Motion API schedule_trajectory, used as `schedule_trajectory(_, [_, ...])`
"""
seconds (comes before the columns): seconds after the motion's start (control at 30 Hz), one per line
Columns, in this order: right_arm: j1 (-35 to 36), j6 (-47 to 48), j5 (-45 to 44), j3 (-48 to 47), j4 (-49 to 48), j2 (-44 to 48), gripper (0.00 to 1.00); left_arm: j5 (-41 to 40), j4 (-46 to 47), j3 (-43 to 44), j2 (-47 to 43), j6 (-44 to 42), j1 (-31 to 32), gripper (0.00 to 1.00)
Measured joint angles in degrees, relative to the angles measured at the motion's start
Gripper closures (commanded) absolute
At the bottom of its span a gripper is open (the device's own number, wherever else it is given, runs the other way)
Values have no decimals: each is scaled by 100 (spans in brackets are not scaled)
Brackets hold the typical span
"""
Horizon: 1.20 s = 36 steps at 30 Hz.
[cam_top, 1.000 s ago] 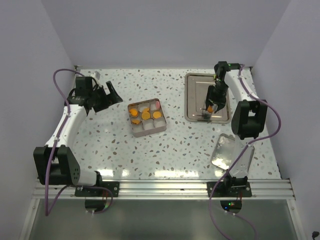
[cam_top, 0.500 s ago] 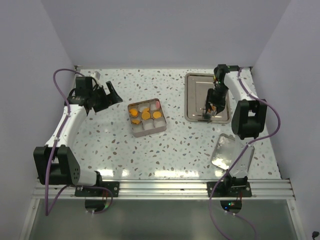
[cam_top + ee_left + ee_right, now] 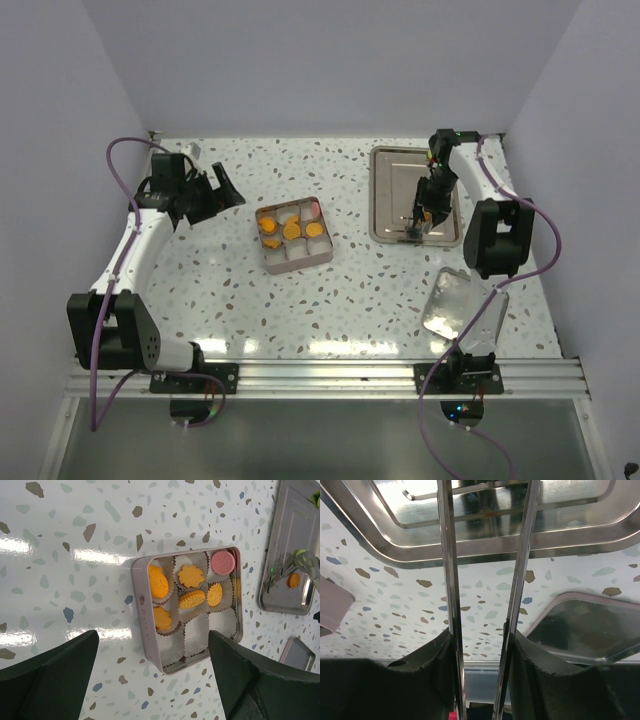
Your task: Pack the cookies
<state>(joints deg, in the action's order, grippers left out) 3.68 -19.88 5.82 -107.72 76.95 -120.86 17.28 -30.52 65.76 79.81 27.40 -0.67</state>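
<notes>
We can't tell if the right gripper (image 3: 418,226), low over the tray (image 3: 392,190), pinches the orange cookie (image 3: 293,580); it may skid off

Bare counter (image 3: 370,290) lies open between the left end effector (image 3: 222,190) and the tin (image 3: 293,240); nothing blocks passage.

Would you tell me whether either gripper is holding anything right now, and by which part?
The left gripper is open and empty. The right gripper is down in the metal tray; a hold cannot be told.
</notes>
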Motion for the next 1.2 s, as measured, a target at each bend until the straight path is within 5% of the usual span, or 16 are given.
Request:
schedule_trajectory(0.37, [323, -39, 46, -887, -2, 37, 66, 2, -4, 0, -13, 0, 0, 4])
schedule_trajectory(0.73, [2653, -704, 1198, -1051, -37, 839, 66, 4, -28, 4, -13, 0, 0, 4])
schedule_trajectory(1.2, [4188, -1040, 2302, -586, -35, 1314, 66, 9, -37, 50, -11, 2, 0, 4])
